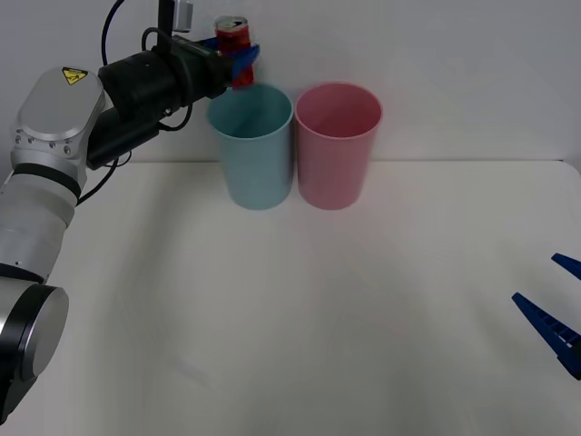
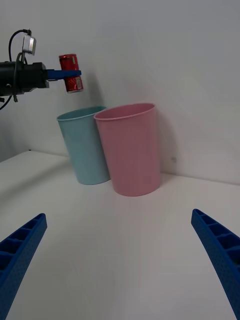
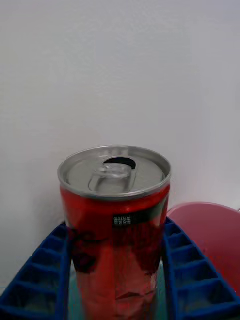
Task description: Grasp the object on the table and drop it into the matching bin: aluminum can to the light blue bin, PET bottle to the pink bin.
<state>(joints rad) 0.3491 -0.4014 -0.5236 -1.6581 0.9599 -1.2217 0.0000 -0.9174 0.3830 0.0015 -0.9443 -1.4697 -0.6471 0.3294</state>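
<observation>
- We see the left arm stretched far forward and raised, its black forearm reaching toward the far edge of the table (image 1: 272, 318); the left gripper (image 1: 241, 60) sits above the rim of the light blue bin (image 1: 250, 150), over its left part.
- We find the left gripper's blue ribbed fingers (image 3: 192, 280) clamped on the two sides of the aluminum can (image 1: 232, 41); the can stands upright in the grip, silver top and pull-tab facing up, well clear of the tabletop.
- From the right wrist view the can (image 2: 71, 73) hangs in the air above the light blue bin (image 2: 85, 147), apart from its rim; the left gripper (image 2: 67, 74) holds it at mid-height.
- The pink bin (image 1: 337, 145) stands just right of the light blue bin, the two touching or nearly so; both stand upright near the far edge, close to the white wall.
- The right gripper (image 1: 558, 313) hovers well above the right near side of the table, its fingers (image 2: 20, 250) spread wide and holding nothing; it lies well apart from both bins.
- We note a wide bare stretch of white tabletop between the bins and the near edge; the space above the bin mouths is open apart from the can and the left gripper.
</observation>
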